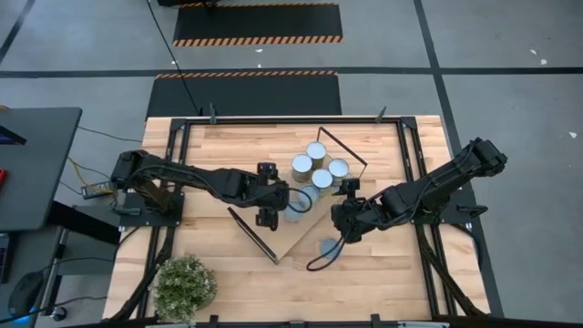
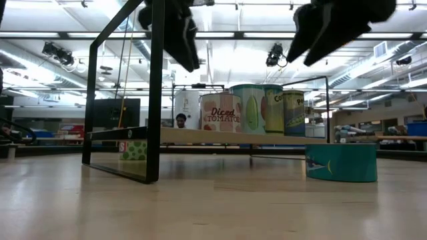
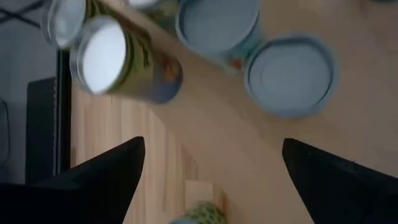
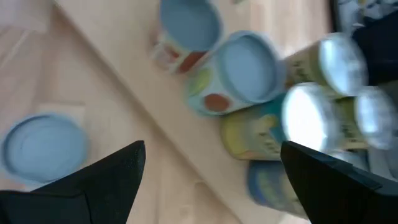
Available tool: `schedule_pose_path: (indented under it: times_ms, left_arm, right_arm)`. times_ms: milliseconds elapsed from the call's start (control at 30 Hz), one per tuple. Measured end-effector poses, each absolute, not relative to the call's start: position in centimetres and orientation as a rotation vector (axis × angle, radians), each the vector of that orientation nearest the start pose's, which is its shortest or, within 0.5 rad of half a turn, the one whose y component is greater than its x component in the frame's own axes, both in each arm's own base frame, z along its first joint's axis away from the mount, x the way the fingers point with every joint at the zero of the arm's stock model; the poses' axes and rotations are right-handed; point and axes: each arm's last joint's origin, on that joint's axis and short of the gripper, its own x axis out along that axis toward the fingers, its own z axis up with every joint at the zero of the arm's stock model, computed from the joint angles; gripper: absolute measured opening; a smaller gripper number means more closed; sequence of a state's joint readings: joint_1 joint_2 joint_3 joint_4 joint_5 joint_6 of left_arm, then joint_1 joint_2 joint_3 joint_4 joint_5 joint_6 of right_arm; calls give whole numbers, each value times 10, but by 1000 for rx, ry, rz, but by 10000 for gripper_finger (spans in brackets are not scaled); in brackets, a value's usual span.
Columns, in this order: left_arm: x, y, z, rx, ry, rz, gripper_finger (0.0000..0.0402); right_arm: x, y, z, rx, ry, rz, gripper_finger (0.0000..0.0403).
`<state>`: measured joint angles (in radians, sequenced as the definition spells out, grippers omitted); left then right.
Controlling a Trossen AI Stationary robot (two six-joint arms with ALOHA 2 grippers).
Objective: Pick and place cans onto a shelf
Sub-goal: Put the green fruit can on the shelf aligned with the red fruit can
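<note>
Both pincers, left and right, wide (empty) over shelf; cans clustered.

"Diced Tomato" is read in red letters on the label of a can on the shelf, at the centre of the low view. On a yellow-labelled can to its right only the letters "Co" are made out.
</note>
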<state>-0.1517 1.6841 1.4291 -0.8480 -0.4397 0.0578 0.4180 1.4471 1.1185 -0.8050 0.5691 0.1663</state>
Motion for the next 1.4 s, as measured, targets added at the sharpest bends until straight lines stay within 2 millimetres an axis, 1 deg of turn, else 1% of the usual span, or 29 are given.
schedule_pose_path:
  times_ms: [67, 200, 333, 467, 567, 633, 733, 833, 933, 1033, 1167, 1400]
  left_arm:
    - [339, -37, 272, 368, 1082, 226, 386]
    - [330, -28, 251, 359, 1121, 234, 386]
    - [320, -15, 246, 319, 1090, 257, 386]
    - [307, -1, 247, 261, 1070, 274, 386]
    - [293, 13, 248, 189, 1058, 287, 386]
    - [284, 22, 243, 126, 1070, 283, 386]
    - [269, 32, 235, 78, 1102, 295, 386]
    - [254, 38, 229, 47, 1123, 312, 386]
    - [244, 43, 227, 15, 1124, 335, 386]
    - [237, 47, 227, -22, 1133, 357, 386]
    - [228, 52, 223, -22, 1224, 395, 386]
    - [226, 65, 220, -98, 1229, 478, 386]
  right_arm:
    - [259, 100, 249, -371, 979, -186, 382]
    - [256, 102, 232, -346, 993, -158, 382]
    - [254, 102, 225, -333, 992, -159, 382]
    - [254, 102, 222, -317, 986, -165, 382]
    - [253, 103, 222, -314, 981, -162, 382]
    - [253, 105, 222, -315, 978, -156, 382]
    - [252, 108, 223, -318, 973, -149, 382]
    - [252, 108, 223, -322, 970, -152, 382]
    - [252, 108, 223, -323, 966, -151, 382]
    - [253, 108, 223, -325, 960, -148, 382]
    - [253, 109, 224, -325, 953, -147, 382]
    - [254, 109, 224, -336, 950, -141, 382]
